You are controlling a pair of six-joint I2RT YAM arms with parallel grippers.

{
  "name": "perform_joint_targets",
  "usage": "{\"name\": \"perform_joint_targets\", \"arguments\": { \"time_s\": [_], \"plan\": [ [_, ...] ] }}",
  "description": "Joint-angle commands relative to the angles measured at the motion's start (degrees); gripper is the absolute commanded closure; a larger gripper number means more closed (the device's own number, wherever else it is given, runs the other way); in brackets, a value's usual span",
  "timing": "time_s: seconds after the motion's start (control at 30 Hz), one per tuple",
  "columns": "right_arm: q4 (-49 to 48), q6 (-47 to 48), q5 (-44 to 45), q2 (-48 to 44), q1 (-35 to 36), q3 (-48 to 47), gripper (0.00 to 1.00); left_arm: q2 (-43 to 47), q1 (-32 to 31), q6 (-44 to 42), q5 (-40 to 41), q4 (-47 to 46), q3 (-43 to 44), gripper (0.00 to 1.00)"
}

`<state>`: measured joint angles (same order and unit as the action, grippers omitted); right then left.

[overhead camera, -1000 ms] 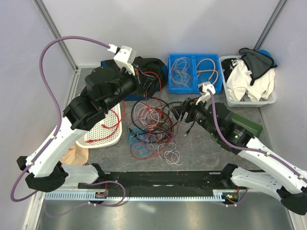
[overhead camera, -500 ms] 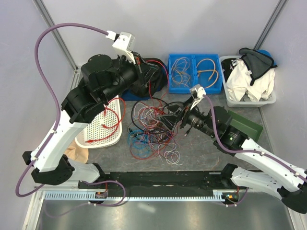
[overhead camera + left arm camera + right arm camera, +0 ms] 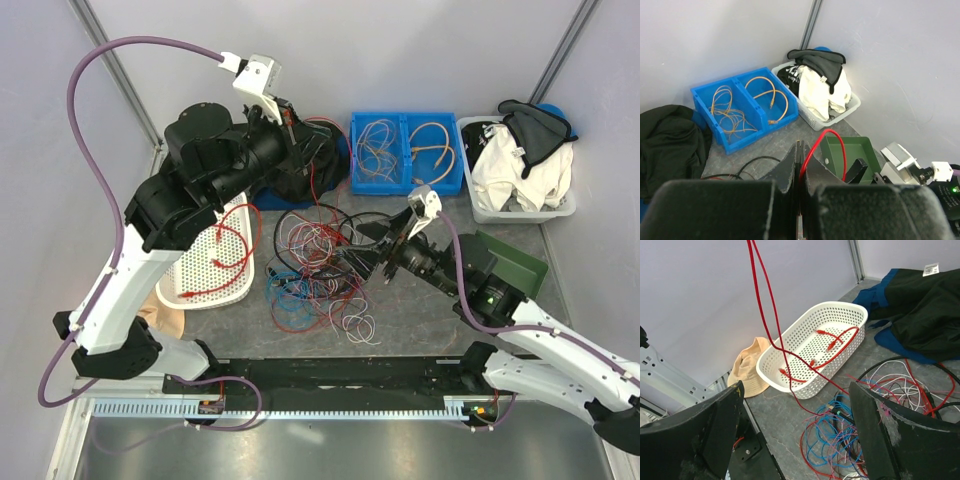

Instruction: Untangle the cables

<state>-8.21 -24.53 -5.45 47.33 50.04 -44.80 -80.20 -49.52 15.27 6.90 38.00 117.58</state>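
The cables lie as a tangle of red, blue, white and black wires mid-table, also in the right wrist view. My left gripper is raised above the back of the tangle and shut on a red cable that loops out of its closed jaws. The red cable hangs slack down to the table beside the white basket. My right gripper is open and empty at the tangle's right edge, its fingers wide apart over the wires.
A white perforated basket holding red cables stands left of the tangle, a beige hat beside it. A dark cloth, a blue bin with cables, a white bin of clothes and a green tray lie behind and right.
My left gripper has risen and moved back with the red cable, drawing it higher. My right gripper has shifted slightly left at the tangle's right edge.
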Motion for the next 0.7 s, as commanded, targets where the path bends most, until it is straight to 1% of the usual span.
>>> {"name": "perform_joint_targets", "arguments": {
  "time_s": [0.0, 0.3, 0.43, 0.5, 0.53, 0.57, 0.6, 0.63, 0.67],
  "plan": [
    [-3.04, 1.59, -0.43, 0.74, 0.23, 0.24, 0.07, -0.65, 0.12, -1.65, -2.23, 0.41, 3.62, 0.98],
    [-8.22, 1.42, -2.02, 10.93, 0.49, -4.76, 0.06, -1.27, 0.12, -0.59, -4.26, 0.59, 4.15, 0.98],
    [-9.28, 2.3, 0.87, 15.68, 0.67, -7.4, 0.08, -1.18, 0.12, -0.06, -4.87, 0.59, 3.36, 0.98],
    [-10.85, 2.04, 2.2, 17.26, 0.67, -8.2, 0.2, -0.92, 0.12, 0.2, -5.14, 0.5, 2.75, 0.98],
    [-11.39, 1.95, 2.46, 17.36, 0.67, -8.38, 0.29, -0.75, 0.12, 0.2, -5.23, 0.5, 1.96, 0.98],
    [-11.65, 1.95, 2.64, 17.27, 0.67, -8.55, 0.56, -0.57, 0.12, 0.2, -4.88, 0.58, 1.52, 0.98],
    [-11.48, 1.69, 2.99, 17.09, 0.67, -9.08, 0.71, -0.31, 0.12, 0.03, -4.53, 0.59, 0.99, 0.98],
    [-10.87, 1.68, 3.6, 16.83, 0.67, -9.34, 0.82, 0.48, 0.12, -0.15, -4.17, 0.5, 0.46, 0.98],
    [-9.91, 1.86, 4.83, 16.05, 0.67, -9.78, 0.99, 0.84, 0.12, -0.24, -3.04, 0.5, -0.85, 0.98]
  ]
}}
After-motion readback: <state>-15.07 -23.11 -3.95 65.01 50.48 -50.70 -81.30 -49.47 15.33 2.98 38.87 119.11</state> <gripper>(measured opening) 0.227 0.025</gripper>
